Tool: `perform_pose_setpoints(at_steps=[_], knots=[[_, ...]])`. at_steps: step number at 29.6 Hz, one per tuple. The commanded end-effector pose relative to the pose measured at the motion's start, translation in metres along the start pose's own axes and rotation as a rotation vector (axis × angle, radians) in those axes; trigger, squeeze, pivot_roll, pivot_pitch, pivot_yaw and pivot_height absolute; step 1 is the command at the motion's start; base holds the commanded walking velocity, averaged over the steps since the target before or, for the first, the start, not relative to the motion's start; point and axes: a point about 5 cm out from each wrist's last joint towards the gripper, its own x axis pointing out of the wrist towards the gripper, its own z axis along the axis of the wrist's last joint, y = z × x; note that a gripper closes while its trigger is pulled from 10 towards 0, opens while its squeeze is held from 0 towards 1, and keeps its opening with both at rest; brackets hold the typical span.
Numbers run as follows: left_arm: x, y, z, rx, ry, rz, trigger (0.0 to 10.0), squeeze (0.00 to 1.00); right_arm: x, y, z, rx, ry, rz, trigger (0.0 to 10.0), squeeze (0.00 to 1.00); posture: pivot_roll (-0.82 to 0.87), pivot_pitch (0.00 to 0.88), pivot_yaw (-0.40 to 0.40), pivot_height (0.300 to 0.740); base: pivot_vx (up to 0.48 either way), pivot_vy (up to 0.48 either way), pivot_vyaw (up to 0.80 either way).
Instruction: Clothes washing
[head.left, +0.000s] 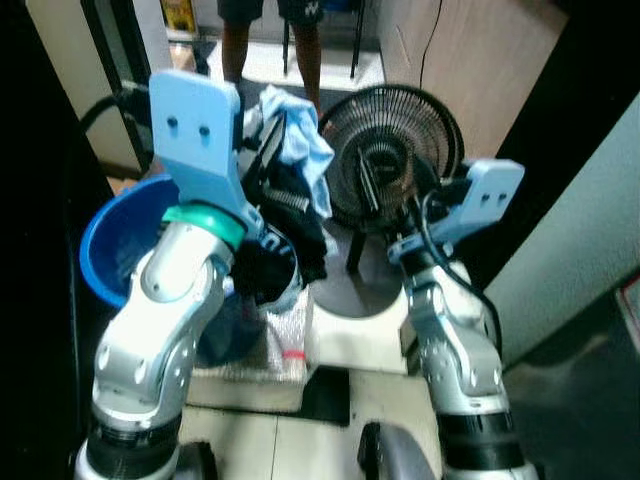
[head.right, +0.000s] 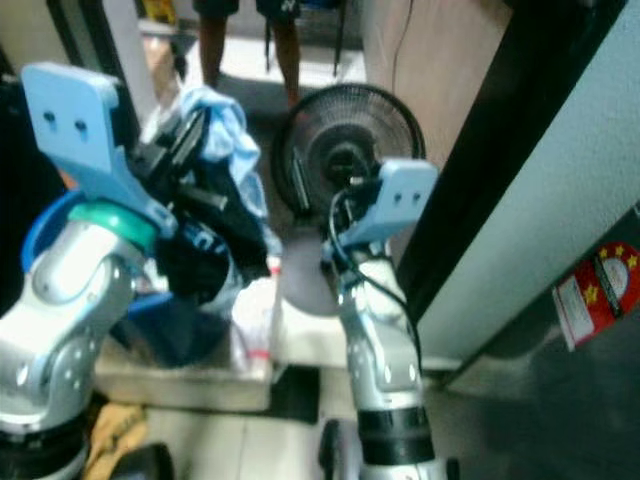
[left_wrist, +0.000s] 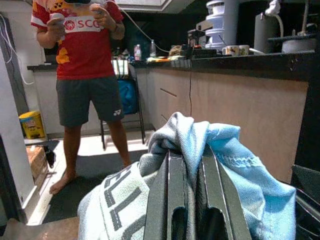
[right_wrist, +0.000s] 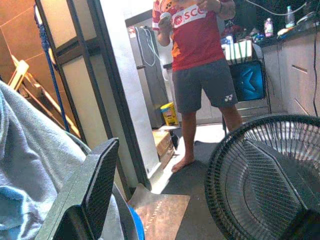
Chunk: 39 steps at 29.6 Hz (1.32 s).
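My left gripper (left_wrist: 189, 156) is shut on a bundle of clothes, held up above a blue basin (head.left: 108, 240). A light blue garment (head.left: 303, 138) wraps over the fingers (left_wrist: 169, 180), and dark clothes (head.left: 290, 235) hang down from it toward the basin. In the left wrist view the blue cloth (left_wrist: 240, 165) and a grey printed fabric (left_wrist: 112, 200) cover both finger sides. My right gripper (head.left: 395, 200) is raised beside the bundle, in front of a black floor fan (head.left: 395, 150). It is open with nothing between its wide-spread fingers (right_wrist: 97, 185).
A person (right_wrist: 200, 55) in a red shirt and grey shorts stands in the doorway beyond the fan. A white step (head.left: 360, 335) lies below the fan, with a silvery box under the basin. A pale wall (head.right: 560, 200) closes the right side.
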Motion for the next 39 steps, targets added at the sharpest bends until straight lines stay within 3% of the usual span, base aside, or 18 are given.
perform_pose_setpoints(at_steps=[1,22,35,39], knots=[[-0.001,0.000,-0.001,0.006,0.002,-0.004,10.0,0.00,-0.002,-0.001,0.000,0.004,0.005,-0.004,10.0,0.00,0.08,0.102,-0.031,0.638,0.000,0.000,0.00],[-0.008,0.007,-0.020,0.027,0.072,0.026,10.0,0.00,-0.004,-0.002,-0.003,-0.007,0.019,-0.003,10.0,0.00,0.08,0.090,-0.030,0.738,0.000,0.000,0.00],[-0.026,0.026,-0.049,0.057,0.185,0.097,10.0,0.00,-0.018,-0.017,-0.020,-0.040,0.091,-0.056,10.0,0.00,0.08,0.043,-0.023,0.740,0.000,0.000,0.00],[-0.025,0.035,-0.049,0.058,0.181,0.132,10.0,0.00,-0.018,-0.021,-0.021,-0.011,0.094,-0.094,10.0,0.00,0.09,0.021,-0.021,0.740,0.000,0.000,-0.80]])
